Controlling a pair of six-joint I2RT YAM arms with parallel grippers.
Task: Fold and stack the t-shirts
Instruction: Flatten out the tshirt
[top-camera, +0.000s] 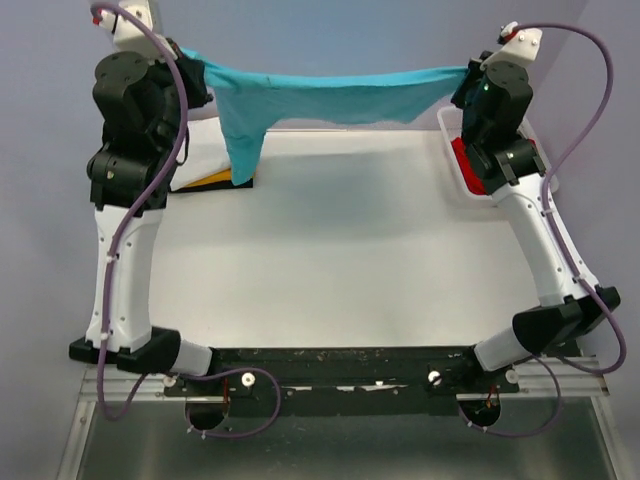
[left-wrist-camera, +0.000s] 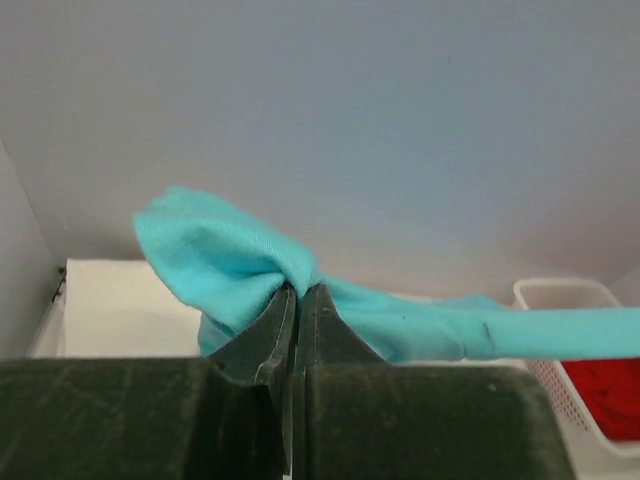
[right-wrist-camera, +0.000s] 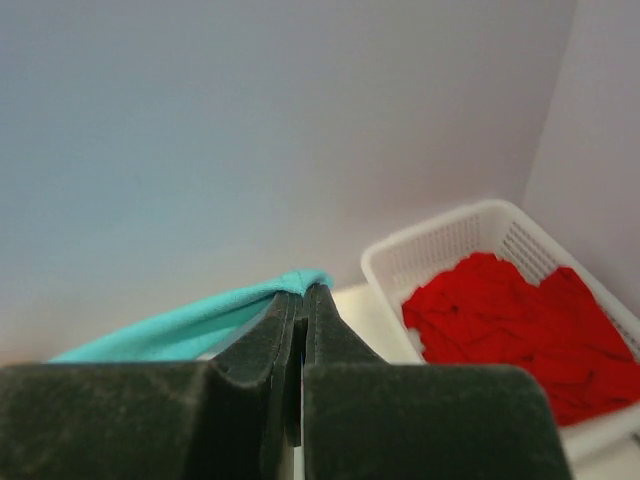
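A teal t-shirt (top-camera: 330, 95) hangs stretched in the air between my two grippers above the far part of the table. My left gripper (top-camera: 198, 72) is shut on its left end; in the left wrist view the cloth (left-wrist-camera: 225, 255) bunches out of the closed gripper (left-wrist-camera: 300, 292). My right gripper (top-camera: 466, 78) is shut on its right end; in the right wrist view the gripper (right-wrist-camera: 303, 296) pinches the teal hem (right-wrist-camera: 200, 322). One part of the shirt droops down at the left (top-camera: 242, 150). A red t-shirt (right-wrist-camera: 510, 325) lies in the basket.
A white lattice basket (top-camera: 448, 140) stands at the table's far right, under my right arm; it also shows in the right wrist view (right-wrist-camera: 440, 245). A stack of folded white, orange-yellow and black shirts (top-camera: 215, 170) lies at the far left, partly behind my left arm.
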